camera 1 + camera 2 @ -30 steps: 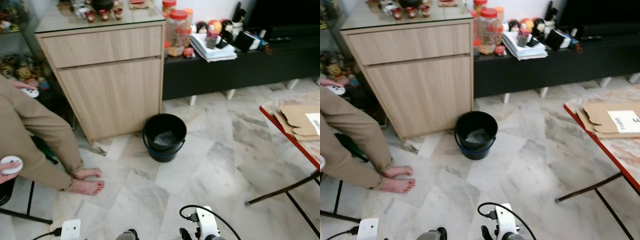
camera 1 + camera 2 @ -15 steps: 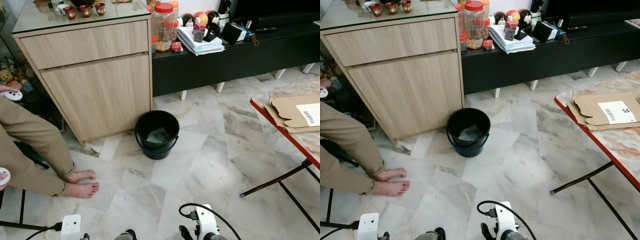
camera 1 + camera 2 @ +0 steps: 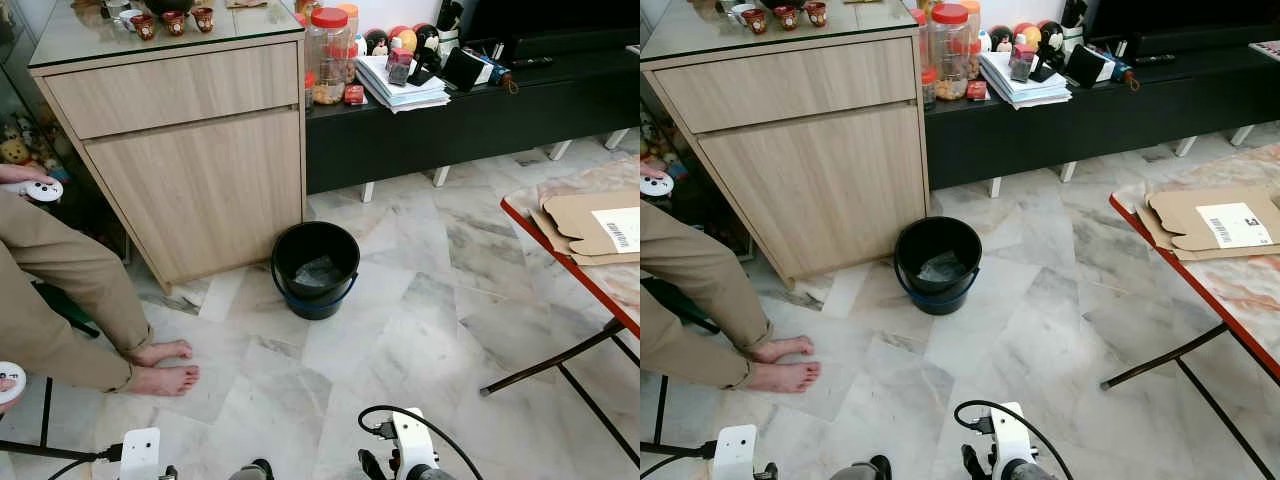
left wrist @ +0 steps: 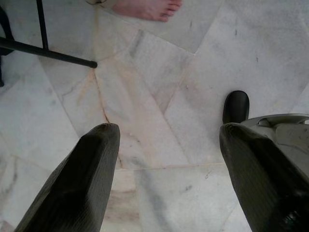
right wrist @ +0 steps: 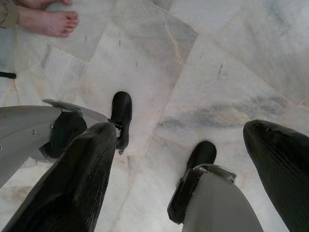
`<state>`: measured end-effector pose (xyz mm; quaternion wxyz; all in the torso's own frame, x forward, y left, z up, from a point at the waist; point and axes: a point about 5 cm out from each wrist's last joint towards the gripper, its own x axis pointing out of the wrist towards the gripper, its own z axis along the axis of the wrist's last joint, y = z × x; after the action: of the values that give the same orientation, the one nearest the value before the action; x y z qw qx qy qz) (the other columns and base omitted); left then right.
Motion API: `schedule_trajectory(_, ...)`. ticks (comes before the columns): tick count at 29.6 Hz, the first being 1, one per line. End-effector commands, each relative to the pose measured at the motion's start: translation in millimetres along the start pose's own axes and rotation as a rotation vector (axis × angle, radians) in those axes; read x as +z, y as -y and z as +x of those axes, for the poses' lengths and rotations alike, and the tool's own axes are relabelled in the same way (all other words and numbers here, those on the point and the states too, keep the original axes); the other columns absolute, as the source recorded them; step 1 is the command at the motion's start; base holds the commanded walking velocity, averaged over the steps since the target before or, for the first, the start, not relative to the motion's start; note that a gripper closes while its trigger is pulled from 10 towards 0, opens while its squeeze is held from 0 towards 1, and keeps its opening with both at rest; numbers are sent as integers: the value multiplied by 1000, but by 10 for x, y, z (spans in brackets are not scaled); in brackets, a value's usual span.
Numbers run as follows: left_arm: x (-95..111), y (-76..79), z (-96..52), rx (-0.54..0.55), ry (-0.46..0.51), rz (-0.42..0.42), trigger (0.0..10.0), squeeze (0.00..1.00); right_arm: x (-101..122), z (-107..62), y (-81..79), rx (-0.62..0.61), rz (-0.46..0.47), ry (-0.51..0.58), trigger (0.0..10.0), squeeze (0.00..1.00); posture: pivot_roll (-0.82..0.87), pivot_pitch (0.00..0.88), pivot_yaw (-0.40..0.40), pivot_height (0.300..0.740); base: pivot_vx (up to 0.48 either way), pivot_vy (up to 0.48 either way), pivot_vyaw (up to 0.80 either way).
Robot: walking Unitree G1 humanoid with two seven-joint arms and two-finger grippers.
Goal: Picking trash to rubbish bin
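On the marble floor (image 3: 440, 330) beside the light wooden cabinet (image 3: 190, 150) stands the black rubbish bin (image 3: 315, 268), upright, with something pale and crumpled already lying in its bottom. Both arms hang low and idle: the left gripper (image 4: 166, 159) and the right gripper (image 5: 181, 159) each point down at bare tile with their 2 black fingers spread wide and nothing between them. No loose trash is plainly visible on the floor; the likeliest candidate, as a judgement, is the flattened cardboard (image 3: 590, 225) lying on the red-edged table (image 3: 560, 260) at the robot's right, well apart from the bin. The step in hand therefore looks like searching and approaching, not grasping. To do it well, the robot should settle which item counts as trash, turn its body toward it, and stop close enough that an arm reaches without leaning. The table's thin black legs (image 3: 560, 355) slant out over the floor and could catch a foot. A person's bare feet (image 3: 165, 366) rest near the bin on the robot's left, so any walk to the bin should keep to its right side.
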<state>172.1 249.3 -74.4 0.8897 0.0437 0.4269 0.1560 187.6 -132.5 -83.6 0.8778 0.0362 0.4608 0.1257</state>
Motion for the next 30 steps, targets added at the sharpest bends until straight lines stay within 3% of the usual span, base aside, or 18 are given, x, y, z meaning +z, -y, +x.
schedule_trajectory(1,-44,-32,-9,15,-12,-4,10000,0,-9,-2,2,-8,15,3,10000,0,146,122,-17,728,0,0,0)
schedule_trajectory(12,-28,-39,-6,21,-4,0,10000,0,-1,-2,7,-14,13,9,10000,0,141,120,-14,728,0,0,0)
schedule_trajectory(13,112,74,20,-30,35,44,10000,0,54,-24,142,-76,49,30,10000,0,121,74,-5,728,0,0,0)
schedule_trajectory(15,278,213,41,-92,81,100,10000,0,119,-55,289,-143,92,55,10000,0,121,71,-4,728,0,0,0)
schedule_trajectory(30,288,229,41,-96,86,114,10000,0,115,-37,229,-129,93,53,10000,0,122,72,-7,728,0,0,0)
